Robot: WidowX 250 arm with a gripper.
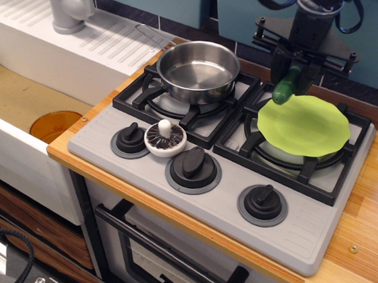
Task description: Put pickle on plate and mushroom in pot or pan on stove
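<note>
Pickle (287, 84) dark green, tilted, off surface above lime plate (305, 126), right burner. Mushroom (165, 138) gills-up, stove (224, 201) front. Steel pan (198, 70) left burner.

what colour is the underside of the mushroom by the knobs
Dark brown ribbed gills around a white stem knob on the mushroom, cap rim white; clearest in the observation.image view.

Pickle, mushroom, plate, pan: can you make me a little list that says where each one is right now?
pickle: held in the gripper, hanging above the back left edge of the plate
plate: lime green, on the right burner of the stove, nothing on it
mushroom: upside down on the stove front, between two knobs
pan: on the left burner, nothing inside
gripper: shut on the pickle
</note>
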